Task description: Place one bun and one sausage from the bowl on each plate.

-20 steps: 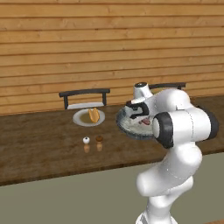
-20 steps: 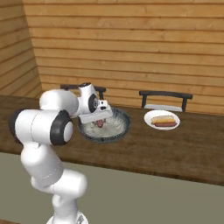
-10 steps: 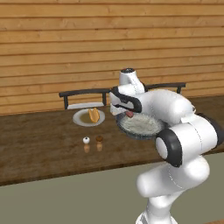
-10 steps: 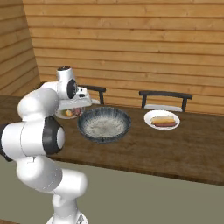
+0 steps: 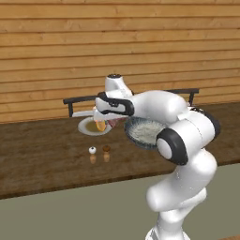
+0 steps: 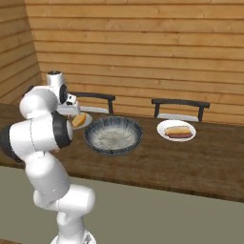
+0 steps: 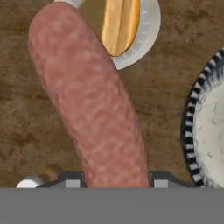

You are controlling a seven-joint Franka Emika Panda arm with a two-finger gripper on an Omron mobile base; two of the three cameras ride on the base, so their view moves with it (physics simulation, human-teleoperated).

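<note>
From your left base camera, the gripper (image 5: 104,118) is hanging over the plate (image 5: 89,127) left of the bowl (image 5: 143,131). From the right, a second plate (image 6: 177,129) is sitting beyond the bowl. Hand view: your jaws are clamping the sausage (image 7: 92,100), a bun (image 7: 120,24) lying on the plate.

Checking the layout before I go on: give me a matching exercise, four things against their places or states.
Things:
1. sausage
2. bowl
3. far plate
4. near plate

States:
A. bun and sausage on it
B. held in the pincer
C. bun alone on it
D. no food inside

Pairs: 1-B, 2-D, 3-A, 4-C
</note>
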